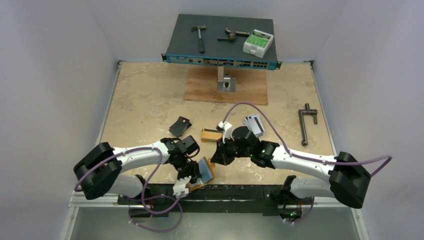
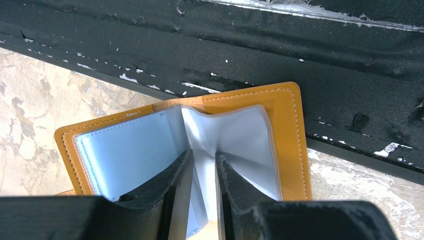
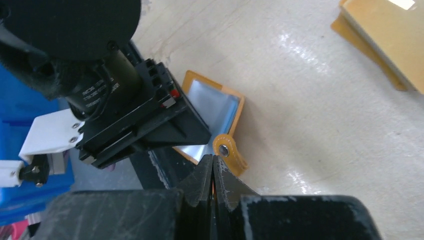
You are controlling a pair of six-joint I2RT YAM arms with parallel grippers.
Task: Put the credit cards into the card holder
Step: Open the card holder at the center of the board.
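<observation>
The card holder [image 1: 206, 170], an orange bifold with pale clear sleeves, stands open near the table's front edge. My left gripper [image 1: 192, 177] is part open over it. In the left wrist view its fingers [image 2: 203, 154] stand apart over the middle sleeves, with the orange cover [image 2: 285, 130] behind. My right gripper [image 1: 220, 154] is shut at the holder's edge [image 3: 215, 102], beside the snap tab [image 3: 229, 152]. A thin orange sliver sits between its fingers [image 3: 213, 157]. Silver-grey credit cards [image 1: 254, 125] lie fanned behind the right arm. A yellow-orange card stack [image 1: 211, 135] [image 3: 385, 35] lies mid-table.
A black folded case [image 1: 180, 126] lies left of the yellow stack. At the back, a dark network switch [image 1: 220, 50] carries a hammer [image 1: 200, 37] and a green-white box [image 1: 258, 42]. A wooden board [image 1: 200, 87] lies before it, a metal tool [image 1: 306, 125] at the right.
</observation>
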